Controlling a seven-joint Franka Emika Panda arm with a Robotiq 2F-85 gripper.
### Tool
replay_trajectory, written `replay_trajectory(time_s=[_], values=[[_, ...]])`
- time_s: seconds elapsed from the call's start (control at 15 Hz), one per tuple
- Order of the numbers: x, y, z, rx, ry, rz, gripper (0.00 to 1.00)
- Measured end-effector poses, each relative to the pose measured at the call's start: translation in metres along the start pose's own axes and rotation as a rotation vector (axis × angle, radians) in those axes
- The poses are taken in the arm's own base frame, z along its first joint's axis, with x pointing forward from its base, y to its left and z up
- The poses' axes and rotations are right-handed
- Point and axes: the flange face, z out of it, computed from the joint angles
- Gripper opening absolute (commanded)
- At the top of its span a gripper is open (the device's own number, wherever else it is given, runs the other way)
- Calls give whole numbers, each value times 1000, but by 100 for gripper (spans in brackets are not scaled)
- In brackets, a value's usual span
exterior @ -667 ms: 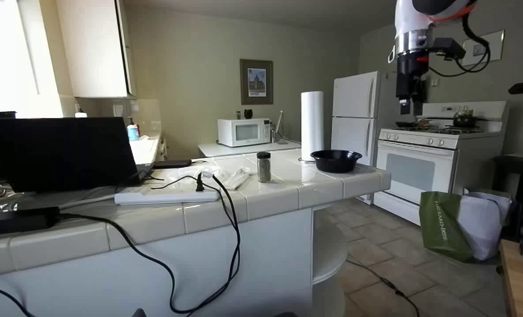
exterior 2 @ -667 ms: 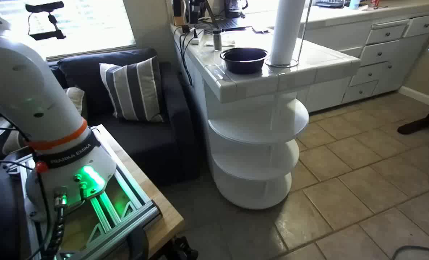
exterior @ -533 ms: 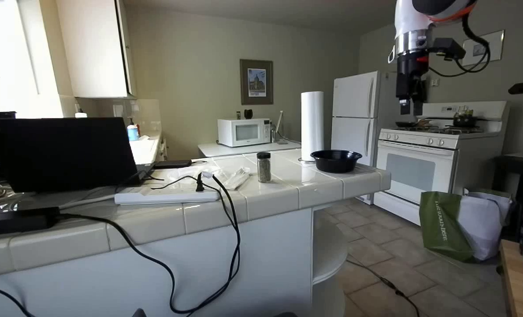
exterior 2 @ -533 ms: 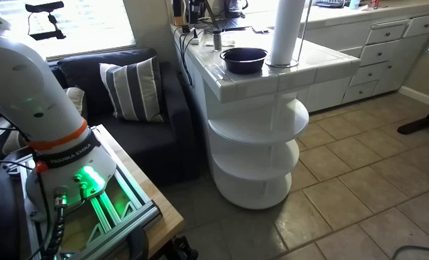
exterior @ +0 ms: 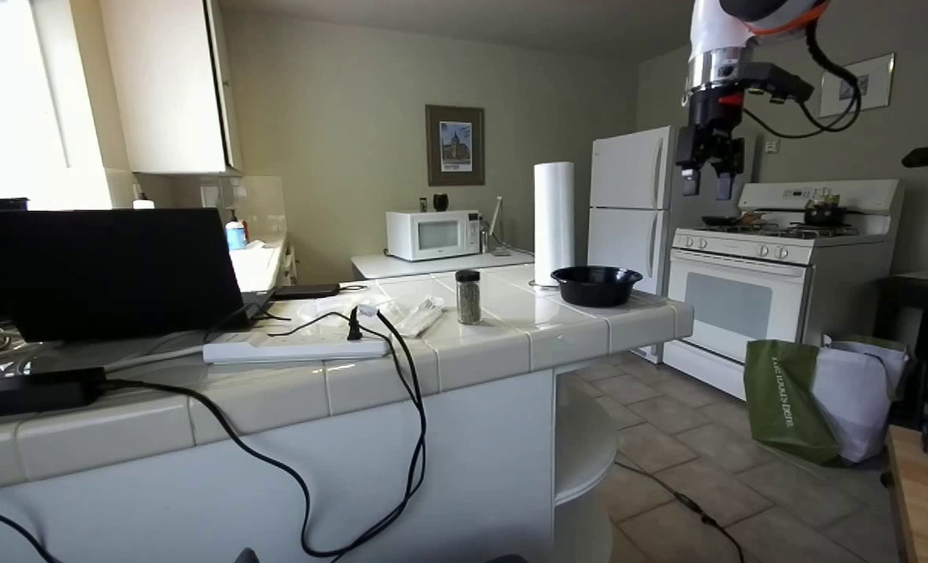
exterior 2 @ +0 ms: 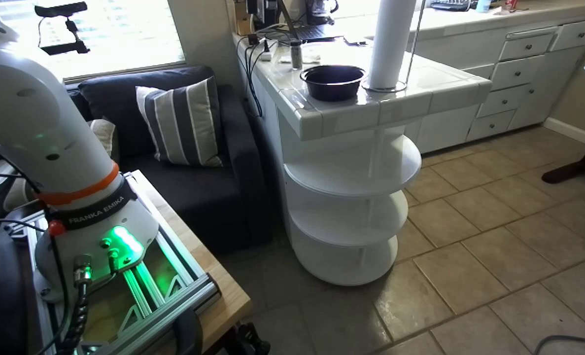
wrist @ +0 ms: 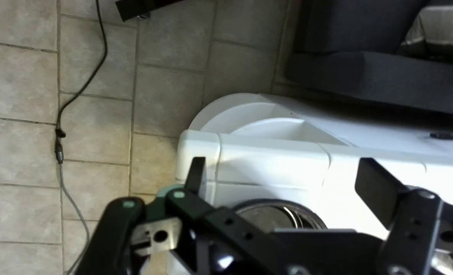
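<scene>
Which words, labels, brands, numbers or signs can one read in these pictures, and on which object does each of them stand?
"FRANKA EMIKA": on the black band around the robot arm's base.
Too blurred to read surely: pale vertical lettering on the green side of the shopping bag.
Too small to read: text low in the framed poster, and any marks on the microwave or soap bottle.
</scene>
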Motion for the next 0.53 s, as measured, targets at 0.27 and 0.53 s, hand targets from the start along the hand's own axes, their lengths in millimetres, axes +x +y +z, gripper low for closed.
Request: replay_trajectory(time_s=[0.27, 0.53], values=[[47, -46, -14, 25, 165, 171, 100], [90, -76, -20, -9, 313, 326, 100]])
